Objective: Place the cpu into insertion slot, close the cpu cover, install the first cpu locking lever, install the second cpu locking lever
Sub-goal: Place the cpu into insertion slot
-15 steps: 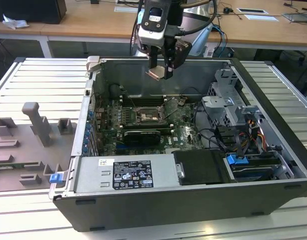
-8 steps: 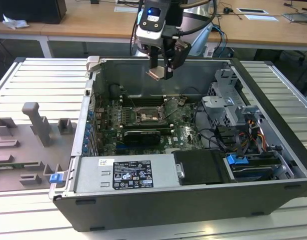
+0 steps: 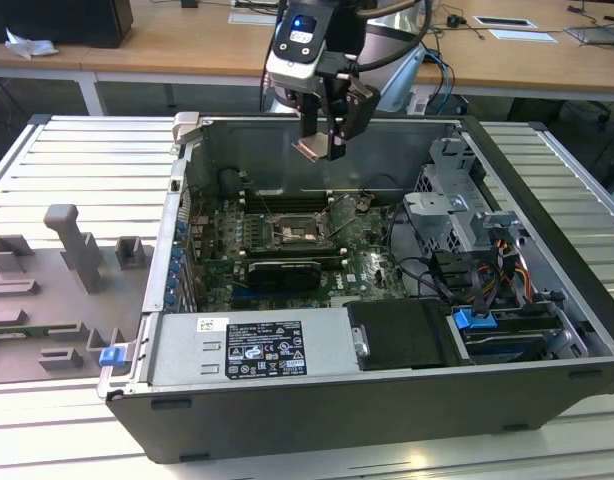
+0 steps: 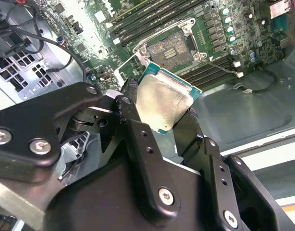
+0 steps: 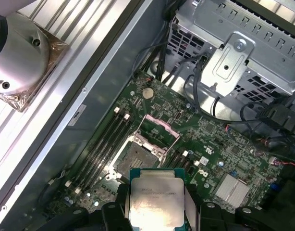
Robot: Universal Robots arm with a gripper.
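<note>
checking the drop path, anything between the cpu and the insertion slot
Nothing: in the exterior view the cpu in the gripper hangs above the insertion slot, bare air between.

The cpu [image 5: 157, 199] wears a dull, smudged silvery metal lid on a green base, the gripper [image 3: 323, 148] is matt black, and the drive cage [image 3: 455, 195], at three o'clock of the green circuit board [image 3: 372, 268], is bare perforated sheet metal.

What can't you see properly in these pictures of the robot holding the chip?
- The cpu underside: faces away in both wrist views.
- One cpu edge: cut off by the first wrist view's border.
- The insertion slot contacts: too small in the exterior view.
</note>
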